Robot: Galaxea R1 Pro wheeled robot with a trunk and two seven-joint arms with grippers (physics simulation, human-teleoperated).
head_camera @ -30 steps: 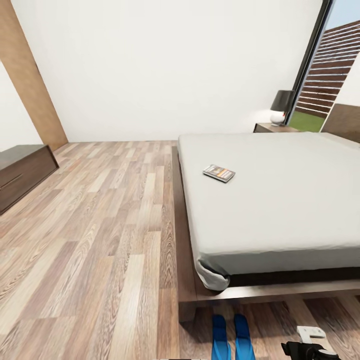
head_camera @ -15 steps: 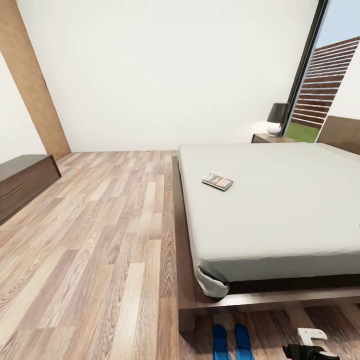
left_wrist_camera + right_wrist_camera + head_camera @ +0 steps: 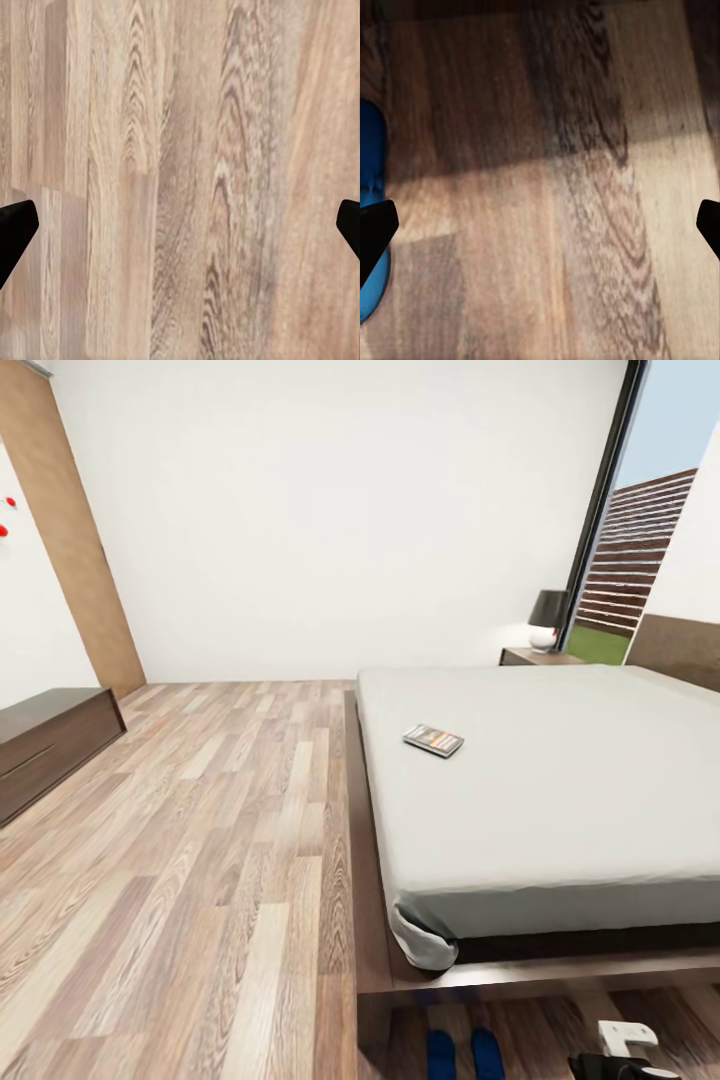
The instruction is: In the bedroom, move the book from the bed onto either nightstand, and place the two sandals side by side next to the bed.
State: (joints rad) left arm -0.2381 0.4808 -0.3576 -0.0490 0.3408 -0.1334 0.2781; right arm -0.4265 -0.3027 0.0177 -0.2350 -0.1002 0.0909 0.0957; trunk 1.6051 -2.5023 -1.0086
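Head view: book (image 3: 433, 740) on bed (image 3: 560, 780).

Right end effector (image 3: 618, 1050): white bracket on black body (black fingertips (image 3: 375, 232)).

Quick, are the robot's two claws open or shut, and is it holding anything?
Left gripper: open, black fingertips spread wide over the wood-plank floor, holding nothing.
Right gripper: open, holding nothing; a bright-blue flat sandal lies beside one fingertip.

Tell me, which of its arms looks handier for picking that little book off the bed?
Probably the right. The right gripper shows at the foot of the bed, on the mattress side, its fingers wide apart and empty. The book lies far up the mattress, so the robot likely must move closer first.
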